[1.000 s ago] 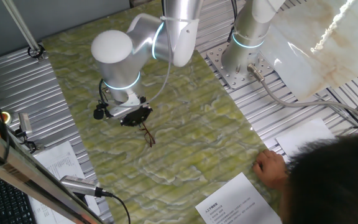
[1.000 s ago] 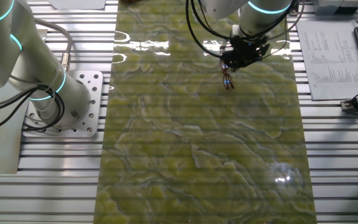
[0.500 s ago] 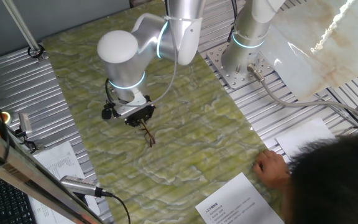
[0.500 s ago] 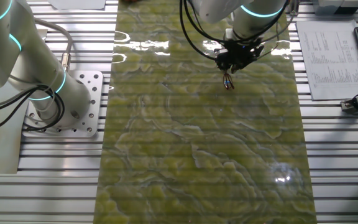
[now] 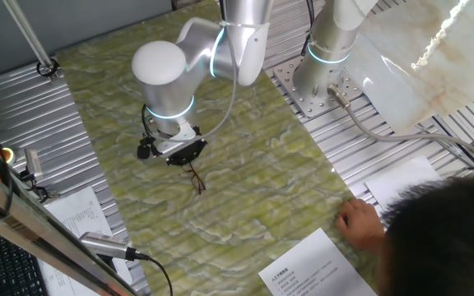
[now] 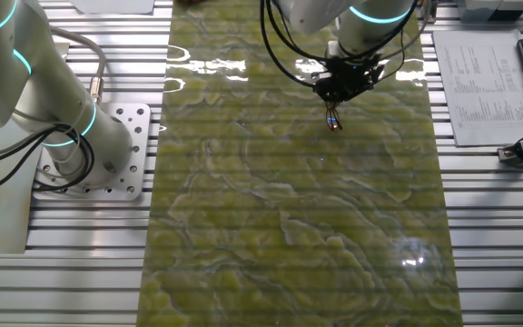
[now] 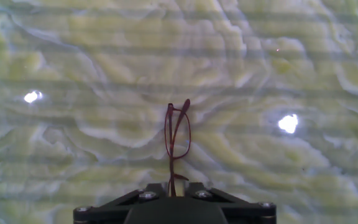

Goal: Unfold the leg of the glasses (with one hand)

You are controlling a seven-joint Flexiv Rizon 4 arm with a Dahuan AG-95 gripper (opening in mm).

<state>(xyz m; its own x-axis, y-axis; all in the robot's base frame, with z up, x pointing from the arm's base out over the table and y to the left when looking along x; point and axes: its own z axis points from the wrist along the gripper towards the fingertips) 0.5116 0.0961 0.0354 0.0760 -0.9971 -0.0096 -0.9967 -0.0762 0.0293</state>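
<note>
The glasses (image 5: 197, 178) are thin, dark reddish-brown and wire-rimmed. They lie on the green marbled mat (image 5: 253, 189) beneath my gripper. In the other fixed view the glasses (image 6: 333, 118) stick out below the gripper (image 6: 339, 92). In the hand view the glasses (image 7: 178, 134) show a lens outline open to view, running straight away from the gripper (image 7: 174, 185). The fingers are above the near end of the frame. Both legs lie close together along the frame, and the far tips spread slightly.
A second arm's base (image 5: 319, 74) stands on the metal table beside the mat, also in the other fixed view (image 6: 71, 145). A person's hand (image 5: 356, 220) and head are at the front right by a paper sheet (image 5: 311, 267). Papers (image 6: 488, 82) lie right.
The arm has shifted slightly, right in one fixed view and left in the other, while the glasses stay in place.
</note>
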